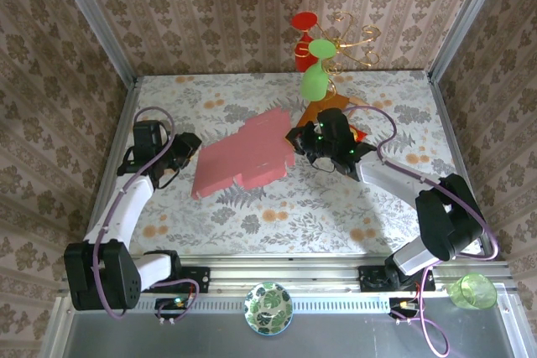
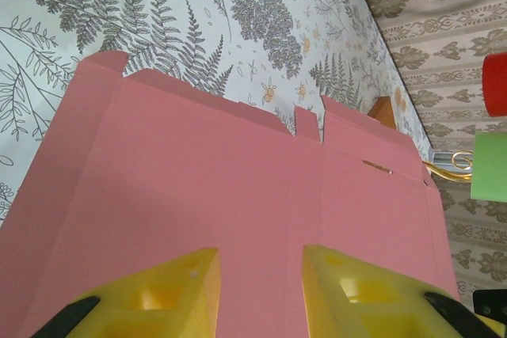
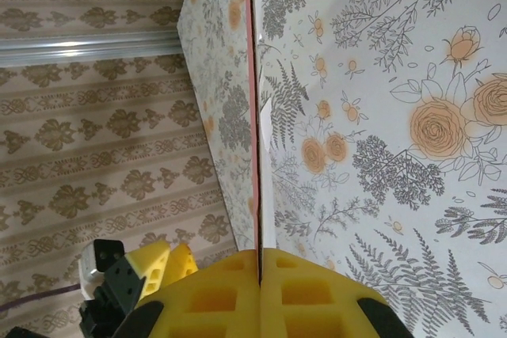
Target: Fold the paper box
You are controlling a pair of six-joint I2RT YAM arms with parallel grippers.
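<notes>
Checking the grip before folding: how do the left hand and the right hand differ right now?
The right hand is shut on the edge of the pink thin cardboard sheet; the left hand stands open. The right hand sees the sheet edge-on, while the left hand faces its broad pink face. Both have yellow fingers.

Left arm (image 1: 120, 207): at the left end of the rail (image 1: 285, 268); black base block and joints, white tapered link, purple cable looping along it.
Right arm (image 1: 436, 224): at the rail's right end; black joint housings, pale grey link, purple cable, green lights on the black wrist.
Left gripper (image 2: 260, 257): yellow fingers (image 2: 158, 294) with recessed pockets, black outer corners.
Right gripper (image 3: 259, 255): same yellow, square recesses, black rounded corners.
</notes>
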